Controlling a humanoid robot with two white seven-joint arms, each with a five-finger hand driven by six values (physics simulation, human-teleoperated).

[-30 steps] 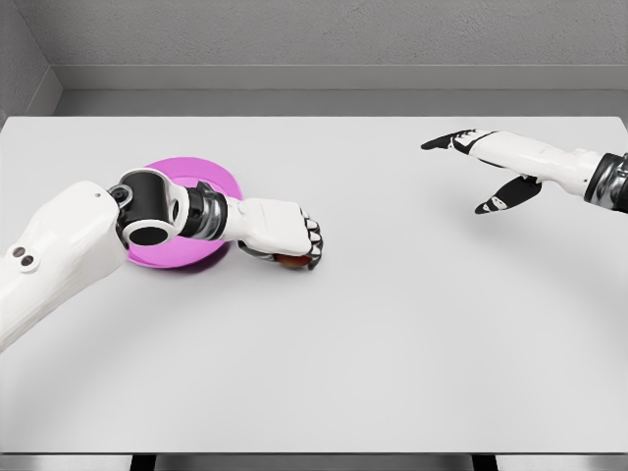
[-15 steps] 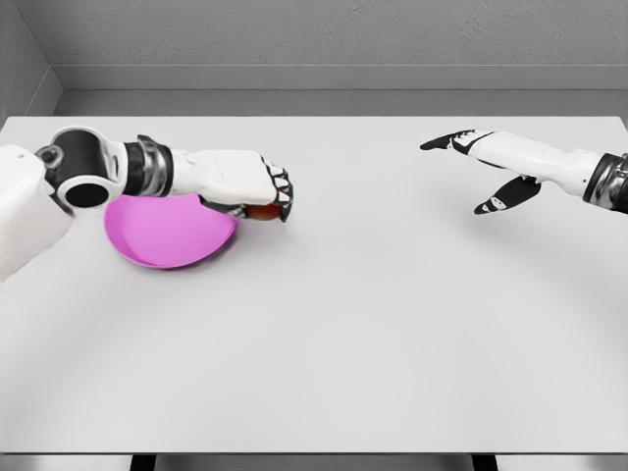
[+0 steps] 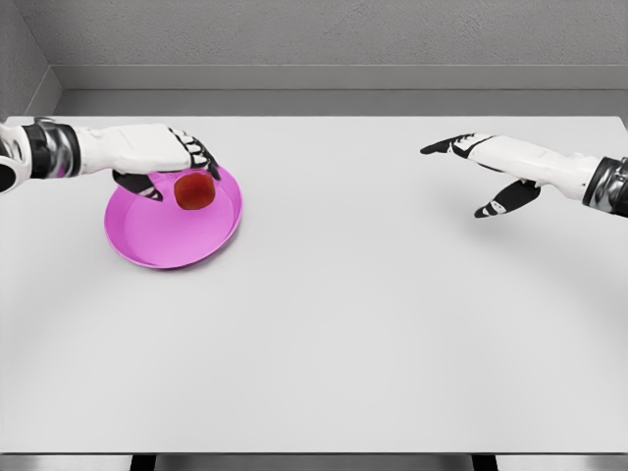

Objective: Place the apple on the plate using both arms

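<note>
Head view: left hand [image 3: 157, 152] fingers loosely curled beside apple [image 3: 195, 190], no grip evident. Apple sits inside pink plate [image 3: 147, 245], upper area. Right hand [image 3: 491, 162] hovers spread, well apart, holding nothing.

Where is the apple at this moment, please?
In the head view the apple is at the left of the table, over the far part of the pink plate, right beside the left hand's fingertips.
</note>
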